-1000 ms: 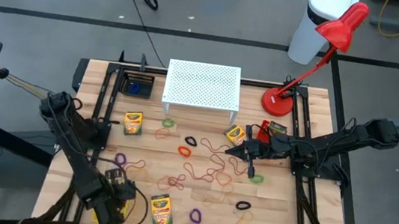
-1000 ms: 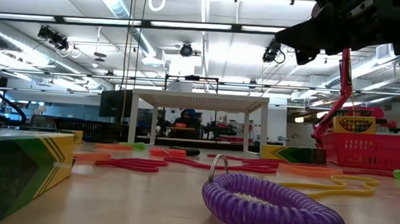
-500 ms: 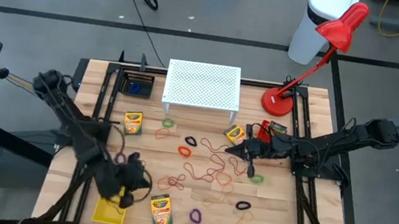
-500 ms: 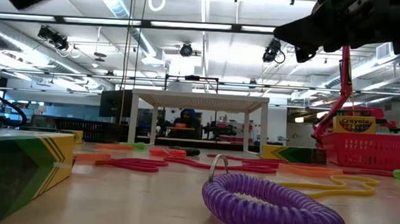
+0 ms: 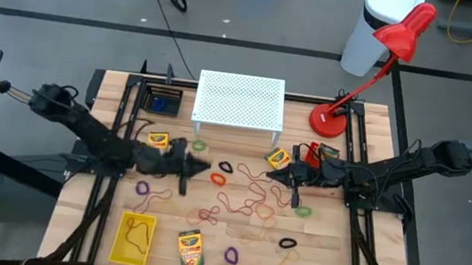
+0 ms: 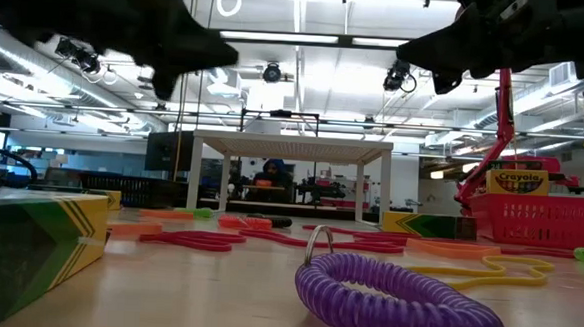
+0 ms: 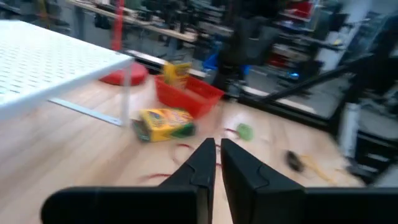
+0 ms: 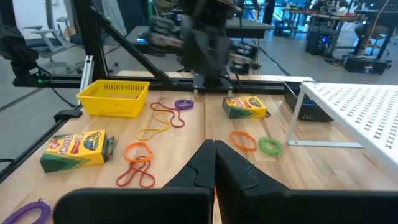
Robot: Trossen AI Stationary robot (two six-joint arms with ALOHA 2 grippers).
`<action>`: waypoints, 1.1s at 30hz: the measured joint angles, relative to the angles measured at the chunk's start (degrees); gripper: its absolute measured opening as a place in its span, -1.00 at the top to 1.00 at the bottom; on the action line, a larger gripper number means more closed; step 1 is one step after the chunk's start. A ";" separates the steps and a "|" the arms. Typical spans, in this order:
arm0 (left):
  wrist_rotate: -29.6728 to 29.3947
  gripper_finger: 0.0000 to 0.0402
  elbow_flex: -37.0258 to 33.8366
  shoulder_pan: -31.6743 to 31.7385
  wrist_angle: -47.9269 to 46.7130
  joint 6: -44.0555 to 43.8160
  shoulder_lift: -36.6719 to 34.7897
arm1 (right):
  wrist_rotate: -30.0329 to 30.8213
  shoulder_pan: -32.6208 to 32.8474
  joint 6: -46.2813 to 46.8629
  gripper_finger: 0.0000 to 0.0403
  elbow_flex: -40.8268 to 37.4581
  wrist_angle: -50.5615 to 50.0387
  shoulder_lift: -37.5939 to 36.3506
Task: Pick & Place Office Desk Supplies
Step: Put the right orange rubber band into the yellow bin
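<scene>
From above, the left gripper (image 5: pixel 200 172) is seen reaching over the middle of the wooden slatted table (image 5: pixel 329 250) with its fingers almost together and nothing between them. The right gripper (image 5: pixel 277 178) is shut and empty, beside a yellow-and-green crayon box (image 5: pixel 278 159) near the white perforated metal stand (image 5: pixel 240 100).

A yellow plastic mesh basket (image 5: pixel 134 238), holding a thin rubber band, and a second crayon box (image 5: pixel 191 248) are shown at the near left edge. The table-level camera shows the purple coiled elastic loop (image 6: pixel 395 300) large in front, a red mesh basket (image 6: pixel 540 220) holding a crayon box, and a hall lit by ceiling strip lights (image 6: pixel 309 38). The left wrist camera shows the red desk lamp's base (image 7: pixel 122 76) beside the stand. Orange, green and black loops and reddish rubber bands (image 5: pixel 245 207) lie scattered mid-table.
</scene>
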 joint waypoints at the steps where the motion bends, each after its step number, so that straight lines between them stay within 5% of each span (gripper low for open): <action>1: 1.90 0.84 0.00 1.78 -0.08 0.69 0.30 | -0.01 0.02 0.00 0.97 0.00 0.04 0.00; 6: 8.65 0.97 0.00 7.64 5.55 8.25 4.59 | 0.12 0.02 0.04 0.97 0.00 -0.02 0.00; 15: 28.64 0.97 0.02 16.96 34.63 12.81 22.72 | 0.50 0.00 2.30 0.97 0.00 0.01 0.00; 25: 26.46 0.95 4.35 22.41 40.86 5.06 36.99 | 8.51 0.00 6.66 0.97 0.00 -0.51 0.00; 33: 29.68 0.97 1.95 21.66 43.09 6.32 37.52 | 12.51 0.04 15.65 0.97 2.98 -12.33 0.00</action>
